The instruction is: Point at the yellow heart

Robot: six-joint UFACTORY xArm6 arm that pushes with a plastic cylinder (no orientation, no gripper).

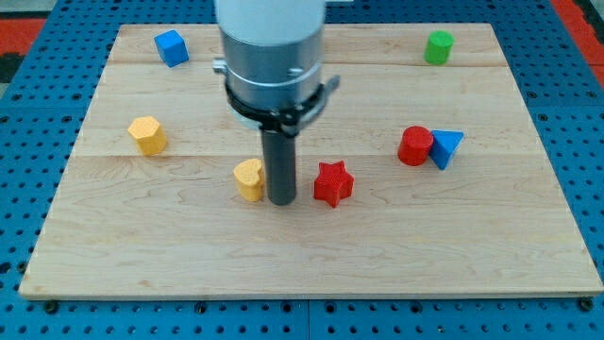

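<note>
The yellow heart [249, 178] lies on the wooden board [189, 255] a little left of the middle. My tip [281, 200] stands right beside it, on its right side, touching or nearly touching it. A red star [332, 183] lies just to the right of my tip, with a small gap. The arm's grey body comes down from the view's top and hides part of the board behind it.
A yellow hexagon [147, 135] lies at the left. A blue cube [171, 47] sits at the top left and a green cylinder [438, 47] at the top right. A red cylinder [414, 145] touches a blue triangle [445, 147] at the right.
</note>
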